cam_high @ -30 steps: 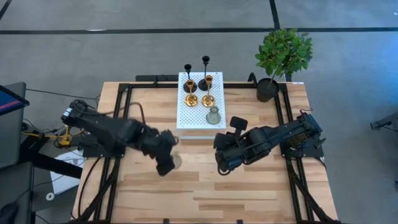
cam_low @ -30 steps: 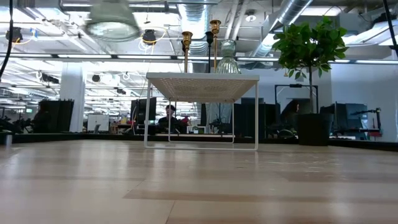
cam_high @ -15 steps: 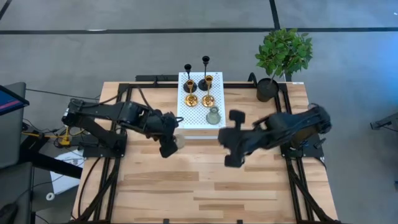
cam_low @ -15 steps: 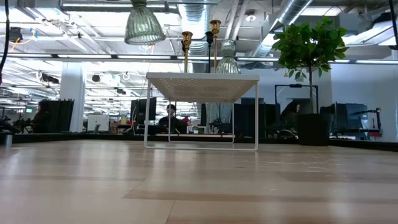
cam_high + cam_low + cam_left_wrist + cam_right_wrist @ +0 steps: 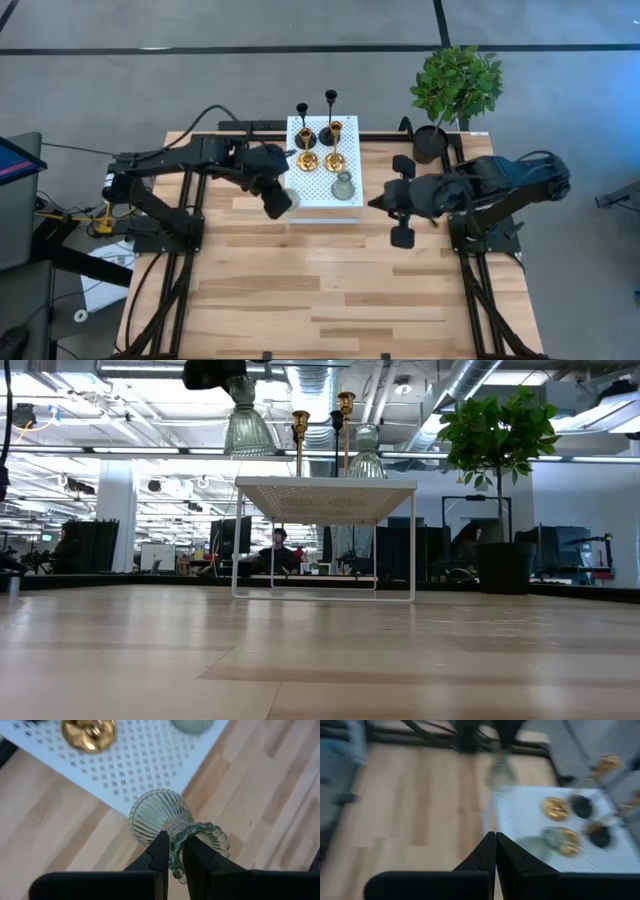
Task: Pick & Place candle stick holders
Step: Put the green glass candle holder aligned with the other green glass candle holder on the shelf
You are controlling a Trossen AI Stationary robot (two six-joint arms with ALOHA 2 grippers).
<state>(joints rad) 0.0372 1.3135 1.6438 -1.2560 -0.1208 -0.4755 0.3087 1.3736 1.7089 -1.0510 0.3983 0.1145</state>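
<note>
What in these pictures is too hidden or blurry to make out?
- Right wrist view: motion blur smears the gold holders on the white rack.
- Low view: the left gripper's top is cut off by the picture's edge.
- High view: the left gripper hides most of its grey-green holder.

Six candle stick holders show, five of them on the white perforated stand (image 5: pixel 322 190). Two black holders (image 5: pixel 302 135) with thin tall stems and round bases stand upright along the stand's far edge. Just nearer are two shiny gold holders (image 5: pixel 306 159), also upright, side by side. A squat grey-green ribbed holder (image 5: pixel 343 186) sits alone at the stand's near right part. The sixth, a matching ribbed grey-green holder (image 5: pixel 161 818) with a beaded rim, hangs upright in the air over the stand's near left corner, pinched at its rim by the left gripper (image 5: pixel 174 851).
</note>
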